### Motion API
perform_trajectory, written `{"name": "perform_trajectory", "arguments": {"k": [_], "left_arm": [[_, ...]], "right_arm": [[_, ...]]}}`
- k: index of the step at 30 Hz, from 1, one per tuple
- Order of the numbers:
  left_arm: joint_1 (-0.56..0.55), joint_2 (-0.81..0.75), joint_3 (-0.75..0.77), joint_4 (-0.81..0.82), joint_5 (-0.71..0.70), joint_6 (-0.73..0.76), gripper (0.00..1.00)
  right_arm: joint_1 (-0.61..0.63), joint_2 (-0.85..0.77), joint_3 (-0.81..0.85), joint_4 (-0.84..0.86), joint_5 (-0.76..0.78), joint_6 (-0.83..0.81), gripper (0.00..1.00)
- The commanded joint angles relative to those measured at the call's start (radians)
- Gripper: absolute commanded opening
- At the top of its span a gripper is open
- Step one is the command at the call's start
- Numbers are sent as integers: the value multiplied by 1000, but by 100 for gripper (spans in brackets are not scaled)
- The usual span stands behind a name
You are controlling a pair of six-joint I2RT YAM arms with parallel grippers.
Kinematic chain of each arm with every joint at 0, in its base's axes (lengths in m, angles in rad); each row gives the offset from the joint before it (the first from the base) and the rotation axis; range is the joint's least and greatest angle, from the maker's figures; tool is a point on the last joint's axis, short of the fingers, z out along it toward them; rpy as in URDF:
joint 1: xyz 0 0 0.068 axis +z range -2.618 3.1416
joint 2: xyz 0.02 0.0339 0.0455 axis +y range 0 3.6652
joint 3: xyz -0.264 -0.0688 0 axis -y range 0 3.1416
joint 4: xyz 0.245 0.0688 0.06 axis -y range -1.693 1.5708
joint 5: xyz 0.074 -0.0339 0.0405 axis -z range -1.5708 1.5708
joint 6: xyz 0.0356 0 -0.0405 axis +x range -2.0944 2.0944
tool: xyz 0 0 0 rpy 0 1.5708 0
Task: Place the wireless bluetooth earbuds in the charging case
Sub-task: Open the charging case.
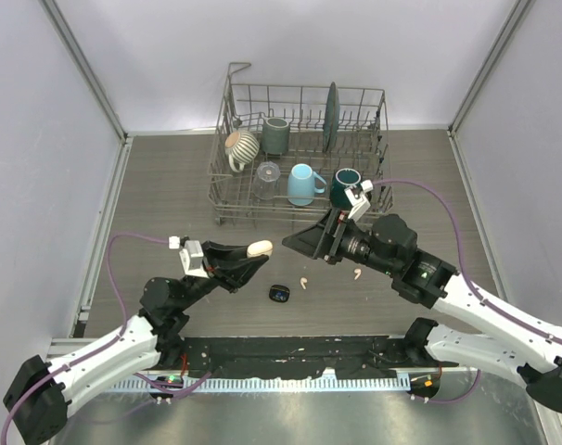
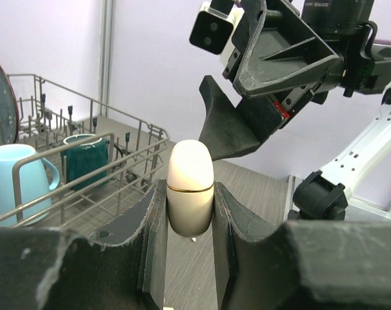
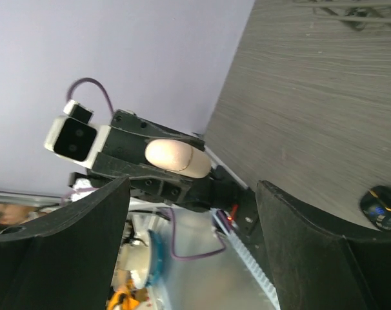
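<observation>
Top external view shows the left gripper (image 1: 251, 252) clamped on the closed cream case (image 1: 260, 247), held above the table's (image 1: 170, 185) middle. The right gripper (image 1: 301, 243) is spread wide just beside it. Two cream earbuds (image 1: 303, 281) lie on the table below. Opening the case seems the step in hand; next, the right gripper must catch the lid (image 2: 190, 161) squarely and lift it.

earbuds (image 1: 303, 282) on table (image 1: 170, 185) | dish rack (image 1: 262, 220) behind | mugs (image 1: 304, 184) in rack

Top external: table (image 1: 170, 185) viewed from above, dish rack (image 1: 300, 153) at far side;
Left wrist: close, aimed towards the dish rack;
Right wrist: aimed away from the dish rack;
Shared: cream case (image 1: 260, 247), seen by all
</observation>
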Motion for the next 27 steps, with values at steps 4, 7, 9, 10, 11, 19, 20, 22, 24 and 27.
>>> {"name": "perform_trajectory", "arguments": {"k": [4,7,9,10,11,19,20,22,24,27], "left_arm": [[-3,45,37,114,63,24,0],[-3,83,56,122,94,25,0],[-3,108,67,128,108,25,0],[-3,114,69,134,108,27,0],[-3,122,72,136,108,28,0],[-3,157,98,143,140,35,0],[-2,160,104,143,146,32,0],[-3,166,109,145,172,27,0],[-3,169,113,143,192,19,0],[-3,171,115,142,224,4,0]], "right_arm": [[2,28,150,-285,20,-256,84],[6,55,166,-279,-10,-259,84],[14,65,172,-268,-21,-257,84],[16,71,172,-265,-23,-257,84],[19,72,173,-259,-35,-257,84],[25,80,155,-259,-29,-251,84],[23,77,155,-257,-23,-247,84],[23,72,144,-249,-6,-239,83],[23,60,127,-217,3,-214,84],[23,40,86,-145,11,-158,84]]}}
